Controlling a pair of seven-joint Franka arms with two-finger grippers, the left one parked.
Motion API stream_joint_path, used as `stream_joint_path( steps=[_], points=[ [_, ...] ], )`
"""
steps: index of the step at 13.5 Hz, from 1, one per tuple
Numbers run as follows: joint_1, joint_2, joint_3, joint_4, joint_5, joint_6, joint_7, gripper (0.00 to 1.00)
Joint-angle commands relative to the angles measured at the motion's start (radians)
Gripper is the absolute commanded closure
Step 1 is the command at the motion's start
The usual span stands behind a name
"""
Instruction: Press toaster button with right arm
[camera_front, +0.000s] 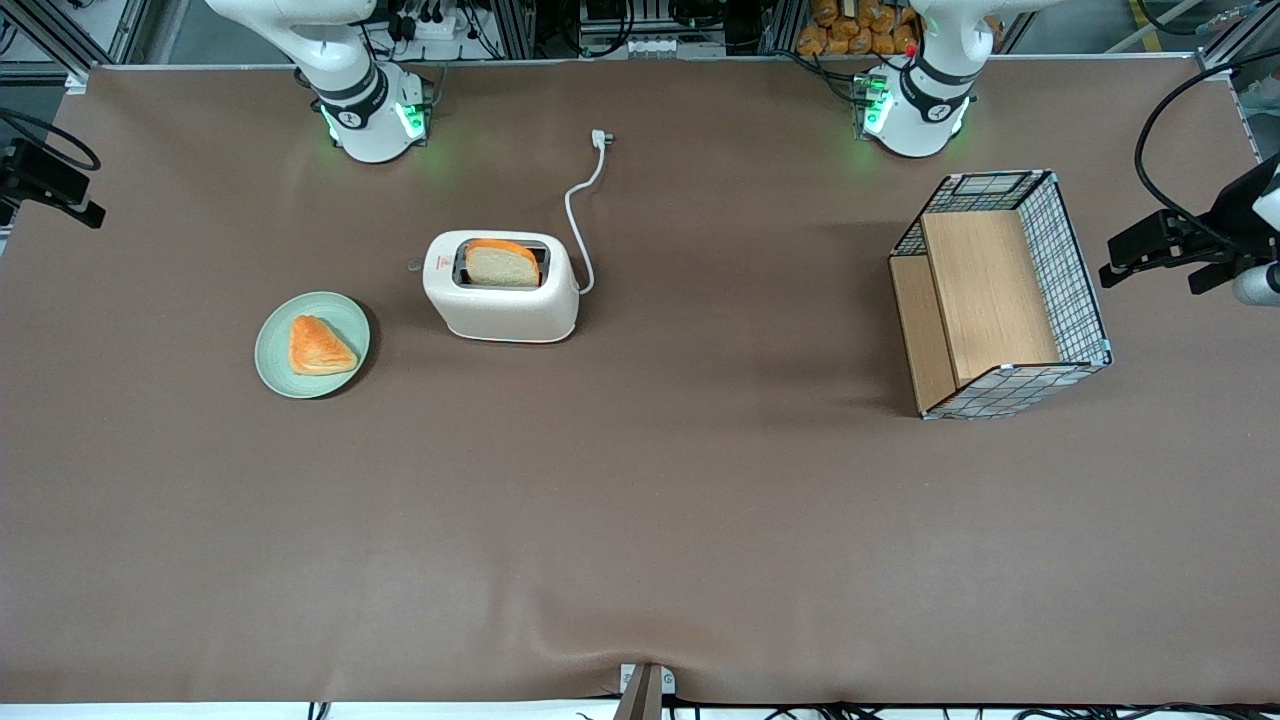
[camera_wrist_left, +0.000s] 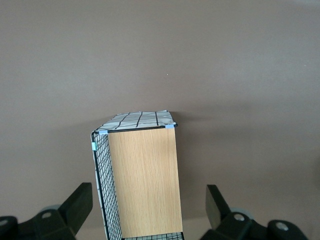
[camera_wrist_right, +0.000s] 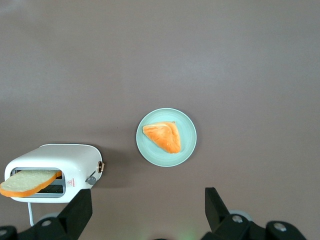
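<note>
The cream-white toaster (camera_front: 500, 300) stands on the brown table with a slice of bread (camera_front: 502, 266) sticking up from its slot. Its small grey button (camera_front: 413, 266) protrudes from the narrow end that faces the plate. In the right wrist view the toaster (camera_wrist_right: 55, 167) and the button (camera_wrist_right: 91, 180) show well below the camera. My right gripper (camera_wrist_right: 147, 212) is open and empty, held high above the table, and the button lies far below the black fingers (camera_wrist_right: 80, 212). In the front view the gripper (camera_front: 60, 190) is at the working arm's end of the table, apart from the toaster.
A pale green plate (camera_front: 312, 344) with an orange pastry (camera_front: 318, 346) lies beside the toaster's button end. The white cord (camera_front: 580, 215) runs from the toaster toward the arm bases. A wire-and-wood basket (camera_front: 1000, 295) stands toward the parked arm's end.
</note>
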Motion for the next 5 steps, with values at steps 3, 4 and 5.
stream_joint_path(
  steps=[3, 4, 5],
  points=[
    [0.005, 0.015, -0.002, 0.011, -0.004, -0.001, -0.009, 0.00],
    [0.006, 0.015, -0.002, 0.012, -0.004, -0.001, -0.009, 0.00],
    [0.006, 0.015, -0.002, 0.012, -0.005, 0.001, -0.009, 0.00]
  ],
)
